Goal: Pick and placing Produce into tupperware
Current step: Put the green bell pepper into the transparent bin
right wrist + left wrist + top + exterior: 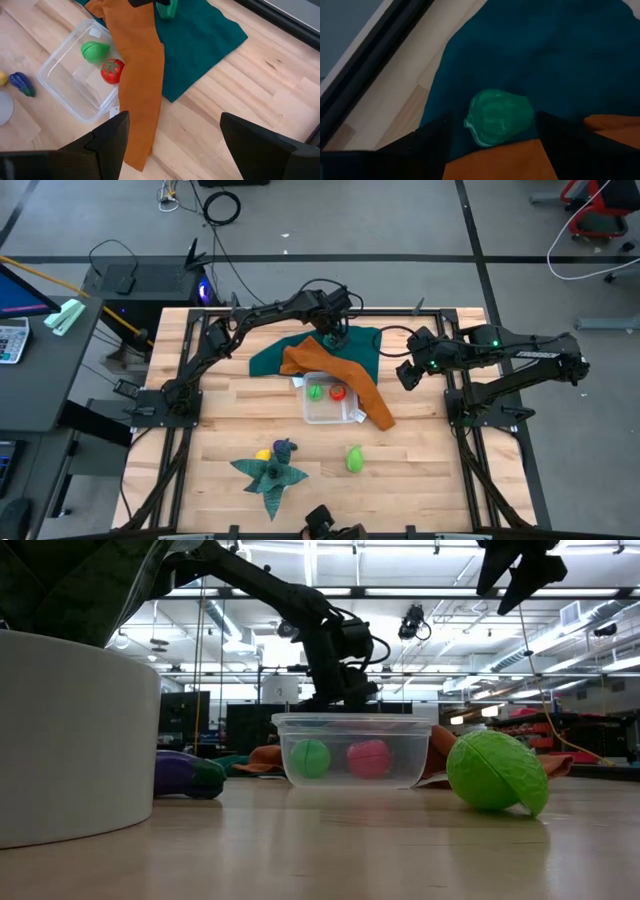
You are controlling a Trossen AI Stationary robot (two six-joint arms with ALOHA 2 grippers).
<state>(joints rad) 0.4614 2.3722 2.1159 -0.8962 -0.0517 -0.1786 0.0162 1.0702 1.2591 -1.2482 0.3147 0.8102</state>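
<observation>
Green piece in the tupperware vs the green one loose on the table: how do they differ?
The green piece in the tupperware sits inside the clear box beside the red piece; the loose green piece lies on bare wood, apart from the tupperware. In the low view the boxed one is a rounder ball, while the loose one looks larger, being nearer, with a seam and a tilted edge. Both are light green.

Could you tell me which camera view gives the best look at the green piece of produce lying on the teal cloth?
The left wrist view: the green produce fills the middle, lying on the teal cloth between the open left gripper fingers. The right wrist view shows part of it at the edge; the high view shows little; the low view hides it.
</observation>
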